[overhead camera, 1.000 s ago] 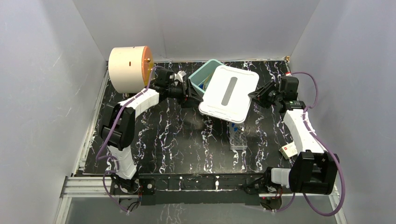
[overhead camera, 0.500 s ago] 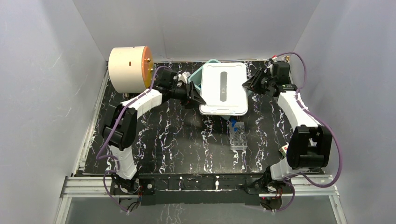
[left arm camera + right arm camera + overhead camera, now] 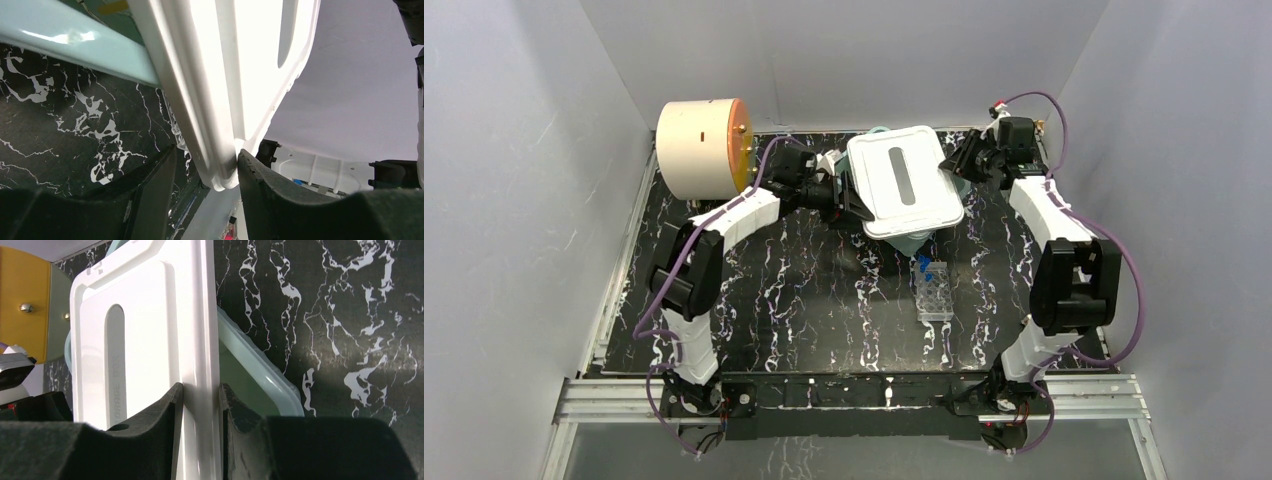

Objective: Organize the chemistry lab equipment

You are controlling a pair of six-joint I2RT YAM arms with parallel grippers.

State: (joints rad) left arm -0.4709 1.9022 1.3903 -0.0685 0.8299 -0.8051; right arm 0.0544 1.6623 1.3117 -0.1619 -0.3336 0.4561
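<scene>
A white lid (image 3: 902, 190) lies tilted over a pale green bin (image 3: 911, 241) at the back of the table. My left gripper (image 3: 849, 195) is at the lid's left edge. In the left wrist view (image 3: 207, 150) the lid's rim (image 3: 215, 75) sits between the jaws, against one finger, with a gap at the other. My right gripper (image 3: 952, 165) is shut on the lid's right edge, both pads pressed on it (image 3: 200, 387). A clear tube rack (image 3: 934, 293) with a blue-capped tube (image 3: 924, 265) stands in front of the bin. The bin's contents are hidden by the lid.
The big cream drum with the orange face (image 3: 702, 147) stands at the back left, close behind my left arm. The bin's rim shows beside the lid in the right wrist view (image 3: 260, 375) and in the left wrist view (image 3: 75, 45). Grey walls enclose the black marble table (image 3: 774, 300).
The lid has moved back and left over the bin and now covers most of it. My right arm has swung back and inward with it. My left gripper has shifted slightly right.
</scene>
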